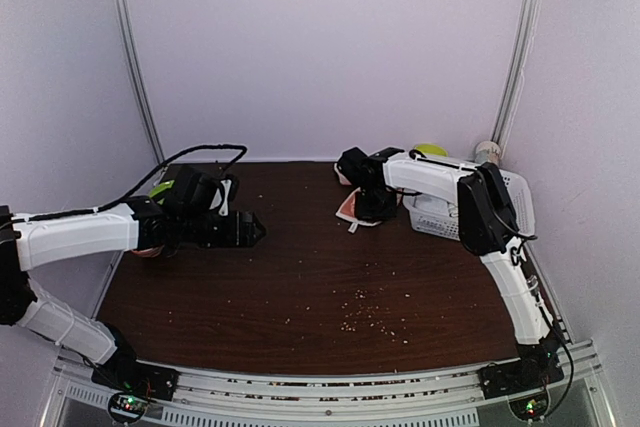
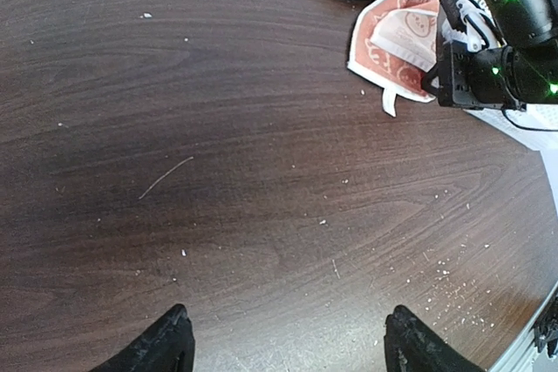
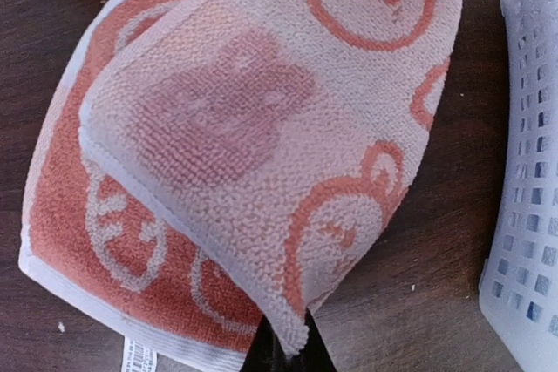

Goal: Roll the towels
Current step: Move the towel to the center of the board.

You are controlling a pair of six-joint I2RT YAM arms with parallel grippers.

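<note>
Pinching orange towel [image 3: 261, 145], right gripper [image 3: 283, 356] — wrist-view only.

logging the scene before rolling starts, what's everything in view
orange towel: one, orange with cream patterns, crumpled, far right of table
basket: one, white, right of the towel
yellow-green object: one, far edge behind the towel
crumbs: many, pale, table's near middle
table: one, dark brown wood
left gripper: one, black, open over bare table, left side
right gripper: one, black, shut on a towel corner
</note>
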